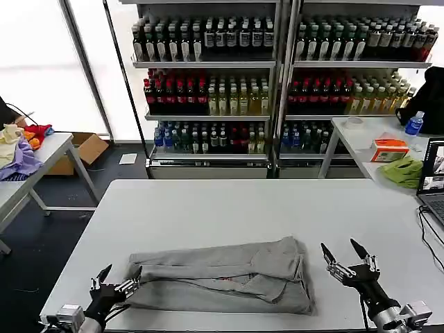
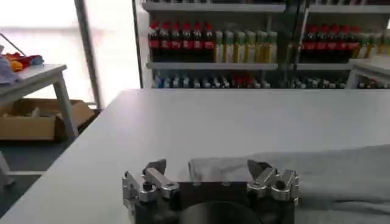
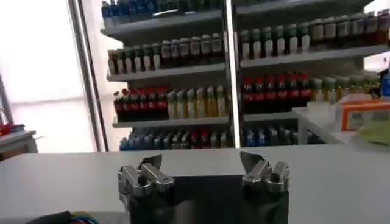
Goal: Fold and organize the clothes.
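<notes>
On the white surface (image 1: 229, 208), near its front edge, lies a light grey folded shirt (image 1: 229, 276). Left gripper (image 1: 119, 280) at its left end, fingers spread, empty. Right gripper (image 1: 341, 255) just beside its right end, fingers spread, empty.

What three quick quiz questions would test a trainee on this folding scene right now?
1. True or false: the folded light grey cotton shirt lies on the white table.
2. Which hand is at the shirt's edge: A) left hand B) right hand?
3. Fill in: both hands' fingers are ____.

Key: 1 true; 2 A; 3 open.
</notes>
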{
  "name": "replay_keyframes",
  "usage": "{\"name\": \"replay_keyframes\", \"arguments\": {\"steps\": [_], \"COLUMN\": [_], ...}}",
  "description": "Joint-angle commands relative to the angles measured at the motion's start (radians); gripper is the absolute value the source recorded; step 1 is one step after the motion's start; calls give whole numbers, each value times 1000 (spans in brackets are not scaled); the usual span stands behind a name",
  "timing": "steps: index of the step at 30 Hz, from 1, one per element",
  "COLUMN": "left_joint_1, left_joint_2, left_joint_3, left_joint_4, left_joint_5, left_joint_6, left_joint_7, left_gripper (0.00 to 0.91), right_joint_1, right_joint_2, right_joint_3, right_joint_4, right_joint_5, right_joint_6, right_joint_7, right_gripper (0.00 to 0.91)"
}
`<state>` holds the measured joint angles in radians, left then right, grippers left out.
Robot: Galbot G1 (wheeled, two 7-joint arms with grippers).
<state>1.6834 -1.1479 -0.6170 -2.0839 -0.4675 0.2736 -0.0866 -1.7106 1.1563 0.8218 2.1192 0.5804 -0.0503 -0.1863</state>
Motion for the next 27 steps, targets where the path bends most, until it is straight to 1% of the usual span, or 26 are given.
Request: {"name": "replay_keyframes", "arguments": {"steps": [1, 5, 6, 7, 8, 9, 12, 14, 23, 25, 27], "left_joint_1": [-65, -79, -78, -75, -67, -62, -45, -43, -63, -63, -47], "left_joint_2": [-108, -110, -110, -109, -105, -104, -102, -113, -137, -137, -122], "left_joint_3": [86, 84, 83, 81, 81, 81, 88, 94, 97, 86, 65], "left_joint_4": [110, 152, 154, 155, 152, 151, 140, 138, 141, 130, 92], "left_joint_5": [76, 77, 76, 77, 75, 75, 77, 79, 95, 120, 124], "left_joint_6": [-42, -39, -39, -39, -42, -44, -50, -54, -71, -74, -78], "left_joint_7": [-51, -44, -41, -39, -34, -32, -27, -25, -18, -16, -11], "left_gripper": [907, 907, 836, 736, 222, 0, 10, 10, 10, 10, 0], "right_joint_1": [-12, -13, -14, -15, -16, -16, -14, -13, -10, -10, -12], "right_joint_2": [19, 16, 14, 13, 13, 11, 12, 13, 17, 16, 8], "right_joint_3": [23, 26, 29, 31, 33, 34, 33, 29, 16, 17, 17], "right_joint_4": [-24, -20, -19, -17, -17, -17, -20, -18, -11, -8, -6], "right_joint_5": [7, 33, 40, 41, 43, 46, 55, 60, 68, 70, 76], "right_joint_6": [99, 88, 86, 86, 85, 85, 82, 74, 72, 71, 69], "right_joint_7": [-8, -9, -8, -8, -7, -7, -4, -1, -3, -3, -2], "right_gripper": [907, 907, 907, 907, 907, 907, 907, 907, 907, 907, 907]}}
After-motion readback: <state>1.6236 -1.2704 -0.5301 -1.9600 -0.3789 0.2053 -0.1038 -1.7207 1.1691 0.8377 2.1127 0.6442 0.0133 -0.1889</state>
